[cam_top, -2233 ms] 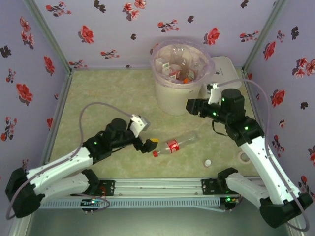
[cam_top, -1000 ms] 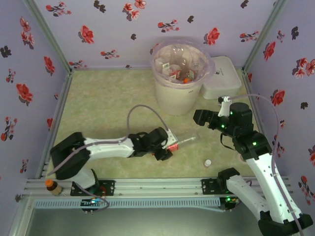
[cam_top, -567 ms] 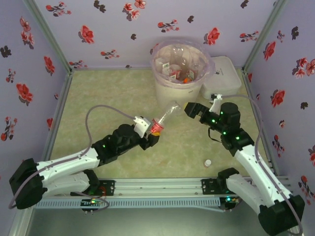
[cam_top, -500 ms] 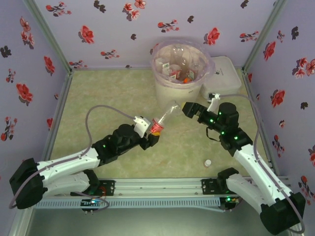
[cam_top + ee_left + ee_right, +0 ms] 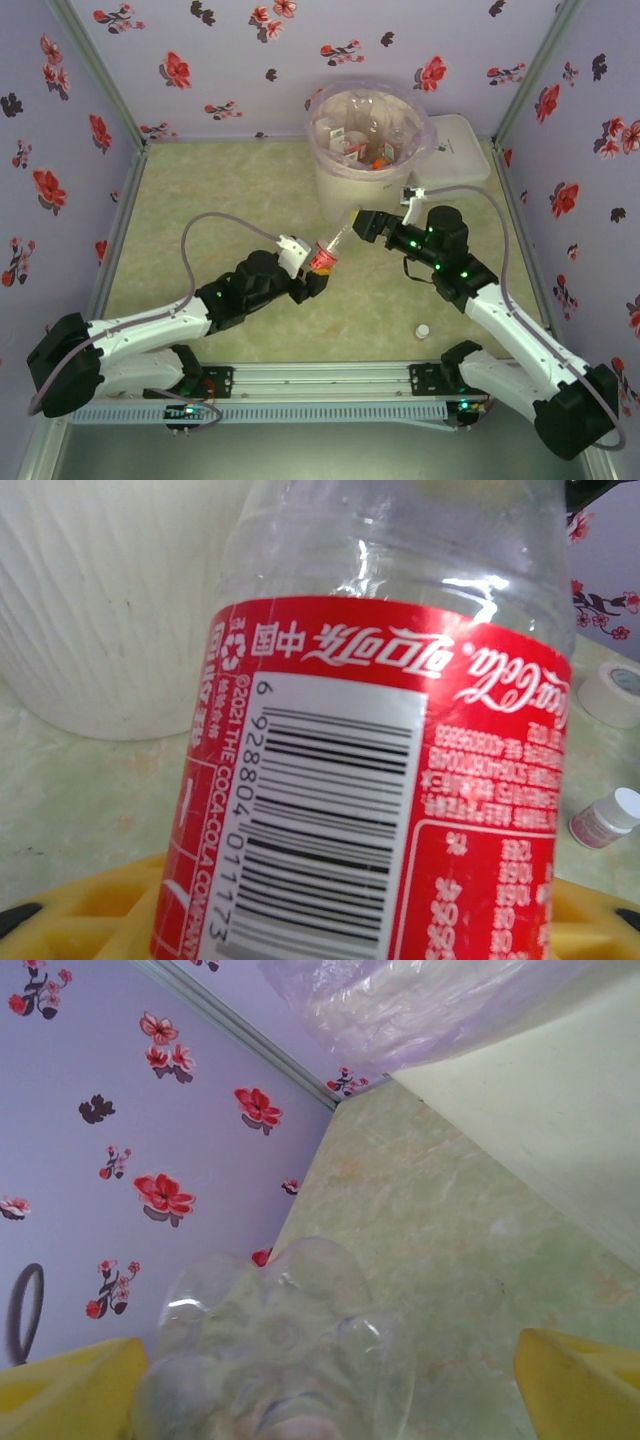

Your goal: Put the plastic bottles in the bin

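A clear plastic bottle (image 5: 335, 246) with a red label is held off the table, tilted, its base aimed at the bin (image 5: 345, 195). My left gripper (image 5: 310, 277) is shut on its labelled lower part. In the left wrist view the bottle (image 5: 390, 730) stands between the yellow fingers (image 5: 90, 915). My right gripper (image 5: 362, 224) is open around the bottle's base. The right wrist view shows that base (image 5: 285, 1350) between wide-apart fingers (image 5: 580, 1380), with a gap on the right. The bin, lined with a pinkish bag (image 5: 420, 1000), holds several bottles (image 5: 365, 140).
A flat white lidded box (image 5: 458, 150) lies right of the bin. A small white-capped vial (image 5: 423, 330) stands on the mat near the right arm's base, and it shows in the left wrist view (image 5: 605, 820) below a tape roll (image 5: 615, 690). Floral walls close in three sides.
My left gripper took the bottle off the mat and raised it toward the bin. My right gripper swung left and came down around the bottle's base.
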Available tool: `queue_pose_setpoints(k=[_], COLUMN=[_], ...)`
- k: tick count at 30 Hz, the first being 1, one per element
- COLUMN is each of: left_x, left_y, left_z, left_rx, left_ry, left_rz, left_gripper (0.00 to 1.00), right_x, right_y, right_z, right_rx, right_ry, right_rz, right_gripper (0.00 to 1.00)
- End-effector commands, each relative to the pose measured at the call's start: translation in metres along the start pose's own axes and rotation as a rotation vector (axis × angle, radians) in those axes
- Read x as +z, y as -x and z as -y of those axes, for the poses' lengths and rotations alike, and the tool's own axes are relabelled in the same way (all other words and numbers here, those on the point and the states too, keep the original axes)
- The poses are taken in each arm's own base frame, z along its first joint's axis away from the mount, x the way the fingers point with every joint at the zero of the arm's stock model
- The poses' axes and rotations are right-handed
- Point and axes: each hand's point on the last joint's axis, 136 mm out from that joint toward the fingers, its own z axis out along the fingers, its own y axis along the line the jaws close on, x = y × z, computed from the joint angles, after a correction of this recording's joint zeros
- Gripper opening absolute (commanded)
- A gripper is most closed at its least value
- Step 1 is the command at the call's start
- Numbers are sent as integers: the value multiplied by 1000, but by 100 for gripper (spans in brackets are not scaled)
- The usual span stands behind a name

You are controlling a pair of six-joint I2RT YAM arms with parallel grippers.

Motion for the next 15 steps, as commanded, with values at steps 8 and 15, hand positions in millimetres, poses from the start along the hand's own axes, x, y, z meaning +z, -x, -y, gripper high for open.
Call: queue_pose_setpoints(k=[8,15], left_x=[9,7], left_y=[23,25], left_z=[4,-2], left_rx=[-25,16], left_ry=[-14,17], left_rz=[74,98], left_gripper=[26,97], right_x=[13,-5], right_y=[10,36], right_z=[-16,-25], right_rx=[-48,-213], right_ry=[64,-51], right_rz=[32,65], right_gripper=[51,39])
